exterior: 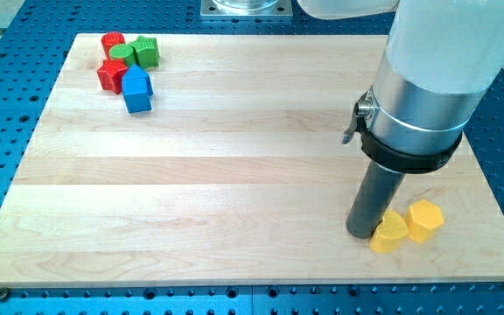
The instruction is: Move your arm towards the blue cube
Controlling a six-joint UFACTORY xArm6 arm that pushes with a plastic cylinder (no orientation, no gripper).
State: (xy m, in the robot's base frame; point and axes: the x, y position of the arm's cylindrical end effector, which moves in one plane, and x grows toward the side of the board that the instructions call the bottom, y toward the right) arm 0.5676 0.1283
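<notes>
The blue cube (136,90) lies near the view's top left on the wooden board (234,157), in a cluster with a red block (110,75), another red block (113,42), a green block (125,54) and a green star-shaped block. My tip (360,234) rests on the board at the view's lower right, far from the blue cube. It touches or nearly touches a yellow heart-shaped block (389,232) just to its right. A yellow hexagonal block (425,219) lies beside that.
The arm's large white and silver body (431,70) hangs over the board's right side. A blue perforated table (7,105) surrounds the board. A metal base plate (245,8) sits at the view's top centre.
</notes>
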